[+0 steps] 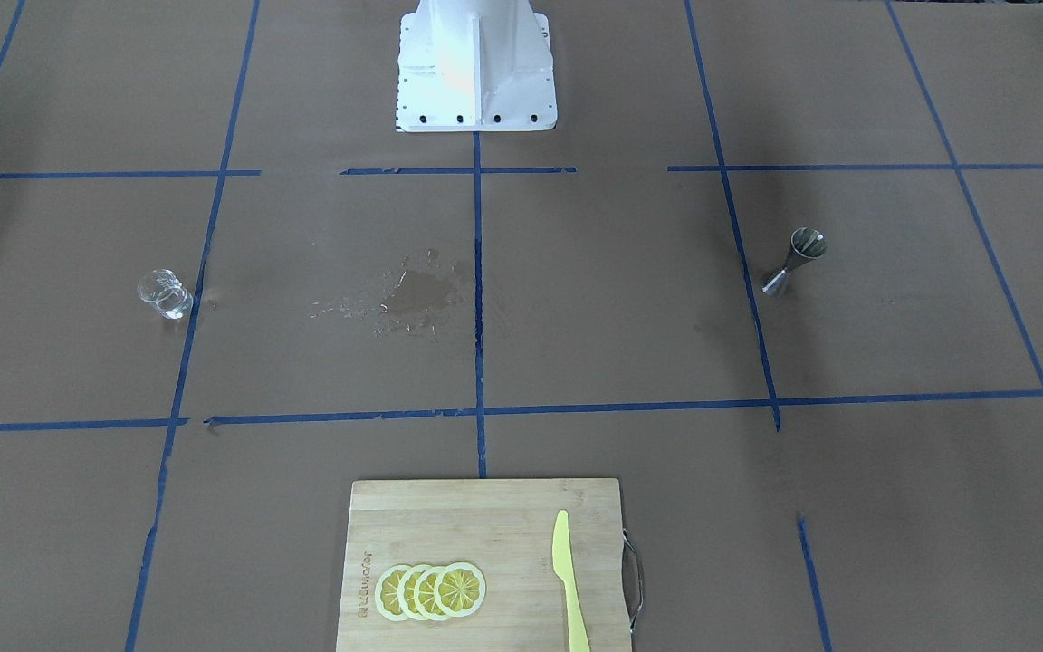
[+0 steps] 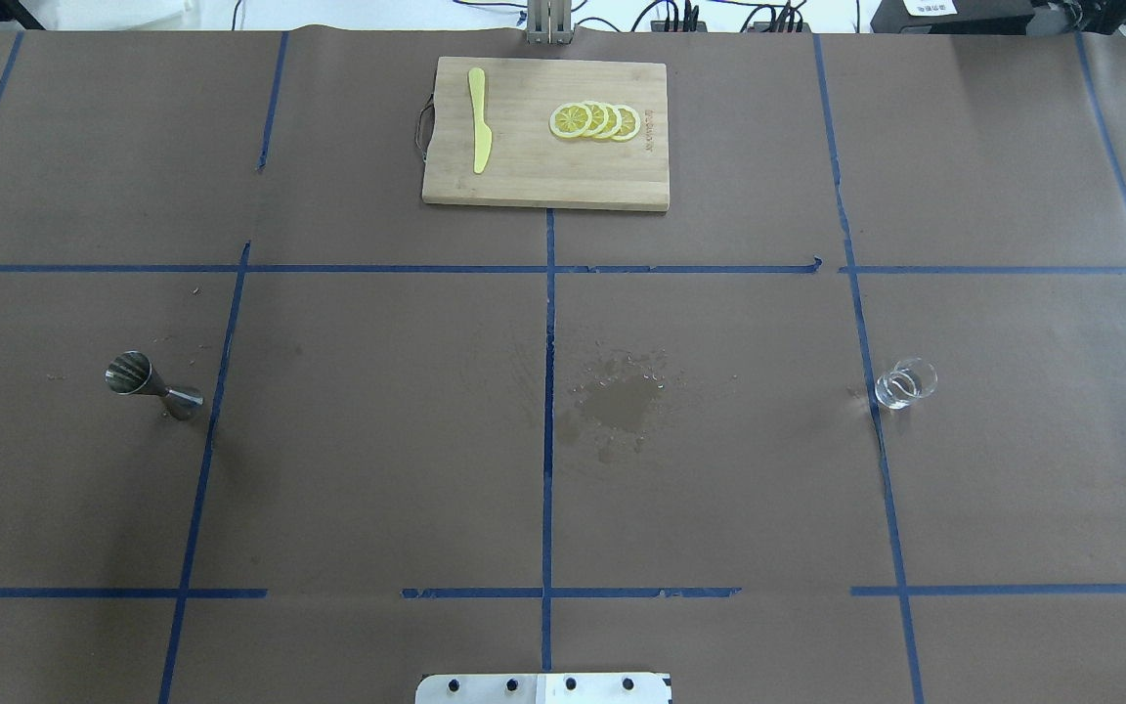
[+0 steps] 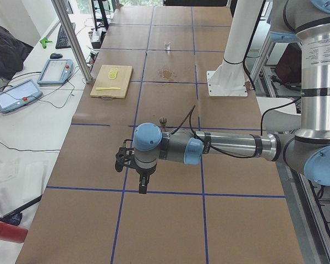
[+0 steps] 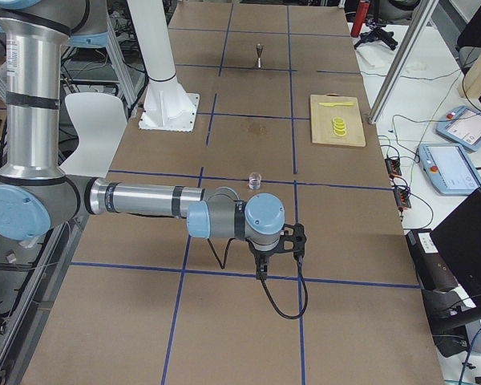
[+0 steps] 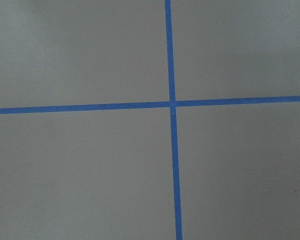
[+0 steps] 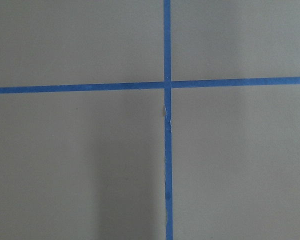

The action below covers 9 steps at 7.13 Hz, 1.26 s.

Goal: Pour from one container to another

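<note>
Brown-papered tabletop (image 2: 377, 460) keeps the small clear glass tumbler (image 2: 905, 383) on our right and the shiny steel hourglass jigger (image 2: 152, 386) on our left, presumably one per arm, though we cannot tell whether the left claw (image 3: 142, 188) or right claw (image 4: 262, 271) is apart or together.

In the left-side view, the left arm (image 3: 231, 146) fills the lower right of the frame, its upright section standing at the right edge and its silver forearm stretched level toward the centre, ending in a blue-capped left wrist (image 3: 148, 144) from which the left gripper (image 3: 142, 187) points straight down. In the right-side view, the right arm (image 4: 144, 199) mirrors this from the left edge, forearm level, right wrist (image 4: 260, 220) at centre, and right gripper (image 4: 261, 271) pointing down. Whether the fingers of either gripper are open or closed cannot be told.
</note>
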Motion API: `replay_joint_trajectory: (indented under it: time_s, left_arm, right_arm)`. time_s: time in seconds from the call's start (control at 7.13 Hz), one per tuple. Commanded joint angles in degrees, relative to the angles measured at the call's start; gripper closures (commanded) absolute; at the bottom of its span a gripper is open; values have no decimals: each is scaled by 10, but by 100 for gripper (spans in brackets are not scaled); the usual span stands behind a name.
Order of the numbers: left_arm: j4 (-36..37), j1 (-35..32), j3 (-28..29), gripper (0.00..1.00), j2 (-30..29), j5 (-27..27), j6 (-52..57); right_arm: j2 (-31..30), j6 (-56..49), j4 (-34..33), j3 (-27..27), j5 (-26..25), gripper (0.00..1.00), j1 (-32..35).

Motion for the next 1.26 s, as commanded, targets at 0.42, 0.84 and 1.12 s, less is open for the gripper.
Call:
replay_joint_trajectory:
  time_s: [0.42,0.84,1.12]
  left_arm:
    - [-89,63,-49,0,-2,1,-17]
    - [-92,223,-240,0,21,56,-287]
    - [-212,268,-330,1,106,117,-439]
  right_arm:
    - [1,1,0,4,0,0,0]
    - [9,1,0,9,-6,0,0]
    - [5,1,0,10,-1,0,0]
